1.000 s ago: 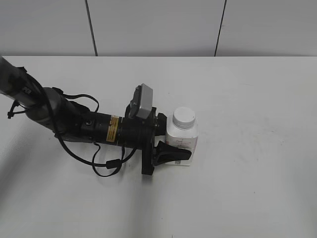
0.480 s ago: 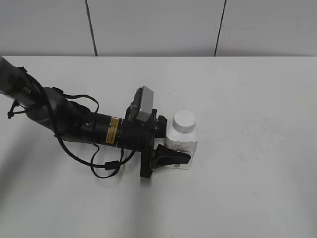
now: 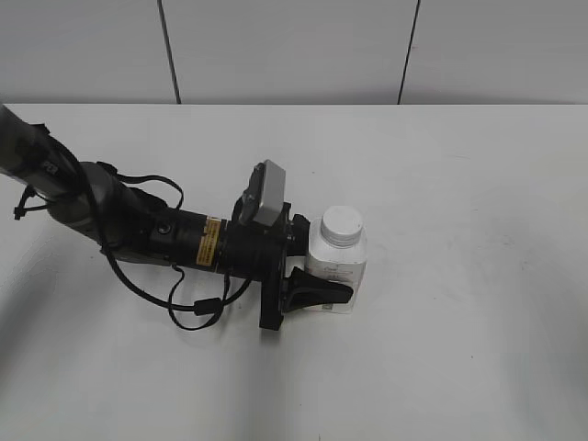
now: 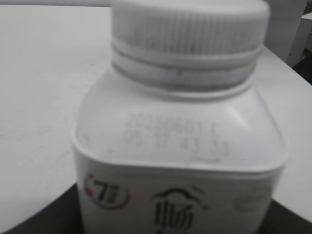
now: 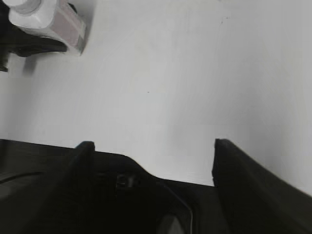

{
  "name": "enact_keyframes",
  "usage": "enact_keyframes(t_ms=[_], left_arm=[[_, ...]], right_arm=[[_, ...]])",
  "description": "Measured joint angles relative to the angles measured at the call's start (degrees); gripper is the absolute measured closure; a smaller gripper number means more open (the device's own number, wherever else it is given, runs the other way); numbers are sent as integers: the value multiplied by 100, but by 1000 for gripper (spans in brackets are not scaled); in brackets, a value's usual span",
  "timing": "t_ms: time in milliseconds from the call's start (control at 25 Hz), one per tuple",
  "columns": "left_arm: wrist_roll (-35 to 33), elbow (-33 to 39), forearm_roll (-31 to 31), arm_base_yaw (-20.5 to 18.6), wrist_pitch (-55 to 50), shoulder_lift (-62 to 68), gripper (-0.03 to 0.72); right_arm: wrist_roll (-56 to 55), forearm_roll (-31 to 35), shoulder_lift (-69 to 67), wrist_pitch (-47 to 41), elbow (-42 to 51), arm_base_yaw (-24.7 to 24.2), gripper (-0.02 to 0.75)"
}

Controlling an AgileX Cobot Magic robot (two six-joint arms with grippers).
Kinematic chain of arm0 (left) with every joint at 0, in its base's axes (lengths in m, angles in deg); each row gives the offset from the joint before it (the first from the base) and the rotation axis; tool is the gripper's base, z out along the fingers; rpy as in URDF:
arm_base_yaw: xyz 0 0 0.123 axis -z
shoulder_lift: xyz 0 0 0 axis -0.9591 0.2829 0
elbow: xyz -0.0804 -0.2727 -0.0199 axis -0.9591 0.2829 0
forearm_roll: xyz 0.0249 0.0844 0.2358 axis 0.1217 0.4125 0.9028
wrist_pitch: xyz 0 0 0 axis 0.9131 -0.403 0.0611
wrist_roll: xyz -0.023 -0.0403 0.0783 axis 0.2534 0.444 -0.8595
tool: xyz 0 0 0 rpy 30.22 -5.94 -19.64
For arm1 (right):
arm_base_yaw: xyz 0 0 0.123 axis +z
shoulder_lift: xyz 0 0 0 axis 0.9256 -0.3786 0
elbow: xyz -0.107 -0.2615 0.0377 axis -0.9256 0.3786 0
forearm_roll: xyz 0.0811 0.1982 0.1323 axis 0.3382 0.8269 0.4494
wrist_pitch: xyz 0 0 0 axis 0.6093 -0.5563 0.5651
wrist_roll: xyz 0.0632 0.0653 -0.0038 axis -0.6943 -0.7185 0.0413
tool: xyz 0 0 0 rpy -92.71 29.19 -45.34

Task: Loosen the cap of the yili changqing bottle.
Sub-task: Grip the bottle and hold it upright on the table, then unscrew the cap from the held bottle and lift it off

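Observation:
The yili changqing bottle [image 3: 338,265] stands upright on the white table, white with pink-red print. Its white cap [image 3: 342,224] is screwed on. My left gripper [image 3: 323,261] reaches in from the left and is shut on the bottle's body, one black finger in front and one behind. In the left wrist view the bottle [image 4: 180,161] fills the frame, with the ribbed cap [image 4: 190,24] on top and black fingers at both lower corners. My right gripper [image 5: 153,146] is open and empty over bare table; the bottle [image 5: 61,27] shows far off at the top left of the right wrist view.
The white table [image 3: 478,322] spreads around the bottle. The left arm with its looped black cable [image 3: 197,308] lies low across the table's left half. A grey panelled wall [image 3: 294,46] stands behind the far edge.
The left gripper and the bottle have barely moved, with the fingers still shut on the bottle. The bottle stays upright.

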Motion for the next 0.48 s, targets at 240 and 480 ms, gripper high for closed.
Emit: enact_keyframes(t_ms=[240, 480], left_arm=[[6, 0, -26, 0, -43, 0, 268], [6, 0, -87, 6, -60, 0, 268]], right_arm=[[-46, 1185, -2089, 53, -822, 0, 153], [-325, 1505, -3778, 190, -1659, 261, 153]])
